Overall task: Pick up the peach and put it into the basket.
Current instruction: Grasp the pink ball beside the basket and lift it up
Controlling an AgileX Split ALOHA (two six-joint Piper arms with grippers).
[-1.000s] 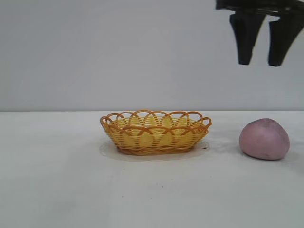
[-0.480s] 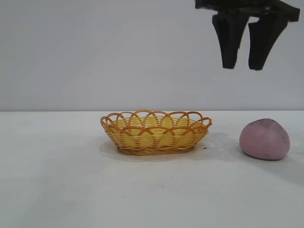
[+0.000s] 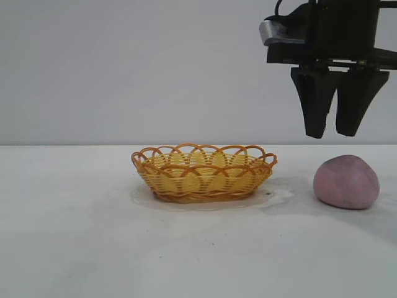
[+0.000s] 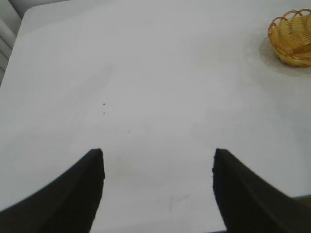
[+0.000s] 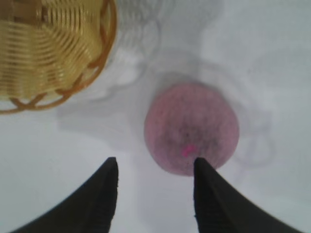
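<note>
- Fingers of the right gripper [image 3: 335, 133] point straight down and are spread apart, with nothing between them
- It hangs in the air just above the peach [image 3: 346, 181], not touching it, a little off toward the basket side, so I think it is lining up to grab
- Peach sits alone on the white table [image 3: 74, 236], near the basket [image 3: 203, 172] but apart from it
- Basket has nothing in it, and its looped rim is low, so dropping the peach in looks easy
- Left gripper [image 4: 158, 187] waits over bare table, far from the basket, spread wide and holding nothing
</note>
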